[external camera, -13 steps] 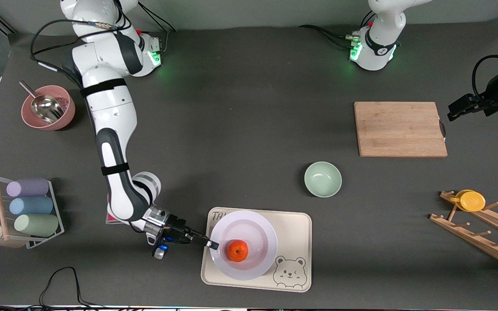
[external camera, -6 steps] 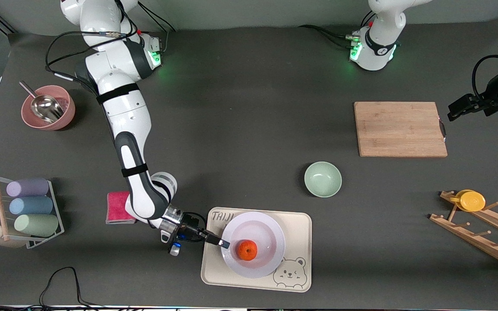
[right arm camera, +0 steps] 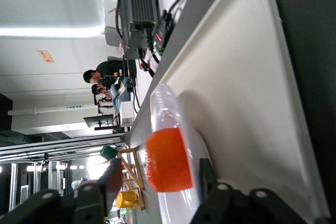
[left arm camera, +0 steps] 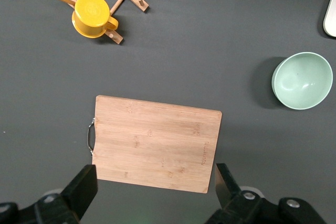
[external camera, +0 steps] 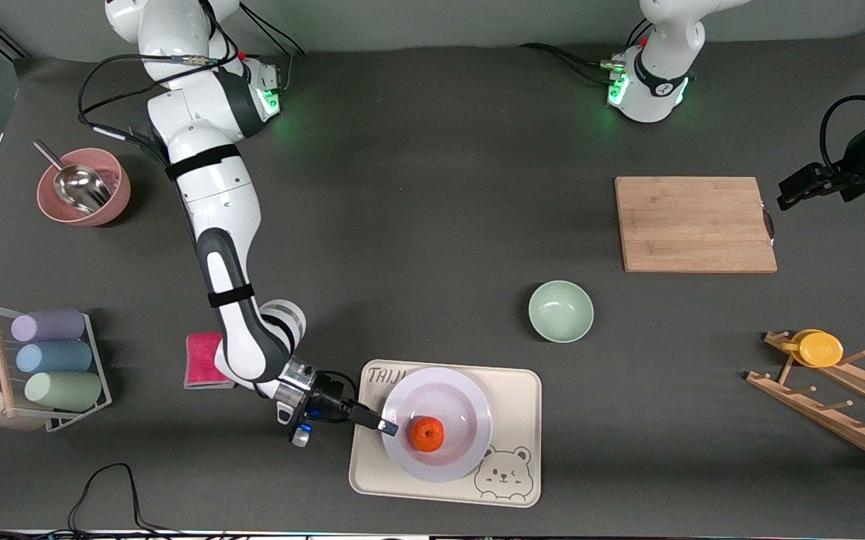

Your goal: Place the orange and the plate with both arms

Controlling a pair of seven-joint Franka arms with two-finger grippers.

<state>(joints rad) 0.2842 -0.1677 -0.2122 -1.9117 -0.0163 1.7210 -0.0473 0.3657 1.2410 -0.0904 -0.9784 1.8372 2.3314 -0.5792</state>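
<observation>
We see the small round orange fruit (external camera: 427, 434) on the pale round plate (external camera: 470, 409), near its middle | right gripper (external camera: 385, 427) jaws apart around plate rim | left gripper (left arm camera: 155, 187) waits, wide open, over the wooden board (left arm camera: 155, 142).

Small bright orange (external camera: 427, 434) on pale lavender plate (external camera: 462, 405), flat on cream bear tray (external camera: 518, 397).

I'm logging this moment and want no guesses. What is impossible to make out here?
- Front view: whether the right gripper touches the plate rim; too small.
- Front view: most of the left arm, cut by the edge.
- Right wrist view: the orange underside, hidden by the plate rim.
</observation>
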